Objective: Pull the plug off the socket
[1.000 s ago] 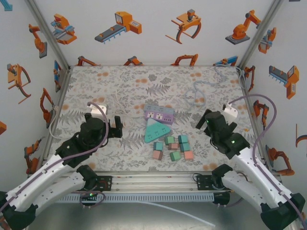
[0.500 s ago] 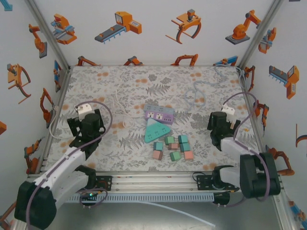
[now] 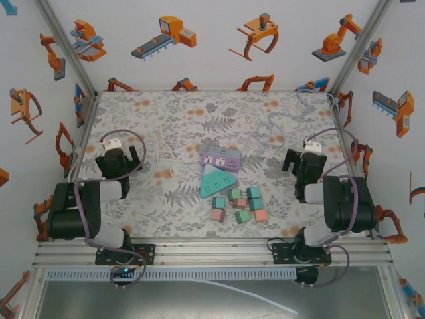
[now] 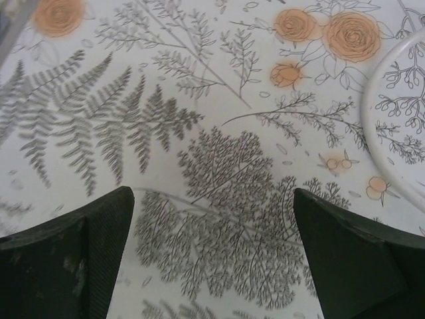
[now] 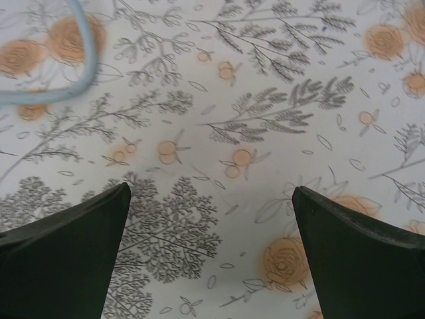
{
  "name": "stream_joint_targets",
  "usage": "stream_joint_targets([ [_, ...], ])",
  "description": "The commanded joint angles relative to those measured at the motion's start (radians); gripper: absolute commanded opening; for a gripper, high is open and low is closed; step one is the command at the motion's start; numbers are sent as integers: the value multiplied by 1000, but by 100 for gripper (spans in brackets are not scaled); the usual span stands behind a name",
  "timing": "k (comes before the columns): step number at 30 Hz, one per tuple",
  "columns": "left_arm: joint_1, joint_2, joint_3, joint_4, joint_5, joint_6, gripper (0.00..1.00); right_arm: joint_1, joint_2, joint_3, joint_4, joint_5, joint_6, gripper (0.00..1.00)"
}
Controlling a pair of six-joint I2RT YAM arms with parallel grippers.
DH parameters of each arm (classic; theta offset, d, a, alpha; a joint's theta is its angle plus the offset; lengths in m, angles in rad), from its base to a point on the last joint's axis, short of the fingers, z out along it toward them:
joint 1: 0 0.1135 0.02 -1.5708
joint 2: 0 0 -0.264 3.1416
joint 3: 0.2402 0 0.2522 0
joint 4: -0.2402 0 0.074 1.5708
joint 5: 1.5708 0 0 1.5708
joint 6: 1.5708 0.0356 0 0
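Socket strip (image 3: 220, 157): purple, lying flat at mid-table, long side running left to right with the right end slightly nearer. White outlet faces show on its top.

Plug (image 3: 217, 179): a teal triangular body with white markings, flat on the table just in front of the strip, one corner touching the strip's near edge. Whether it is seated cannot be determined.

Floral-printed worktop (image 3: 179, 113). Centre: purple power strip (image 3: 220, 158), with a teal triangular unit (image 3: 216, 179) touching its near edge. Just nearer: a cluster of pink and green blocks (image 3: 240, 205). Left of centre: white cable (image 3: 164, 141). Far right: pale blue cable (image 3: 269, 133), looped.
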Motion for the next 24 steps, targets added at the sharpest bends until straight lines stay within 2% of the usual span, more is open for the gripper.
stream_joint_targets([
  [1, 1, 35, 0, 167, 110, 44, 97, -4, 5, 11, 98, -18, -2, 99],
  [8, -18, 36, 8, 153, 86, 61, 97, 5, 4, 48, 34, -80, -33, 99],
  [24, -20, 36, 8, 155, 82, 62, 97, 2, 2, 59, 4, -81, -35, 99],
])
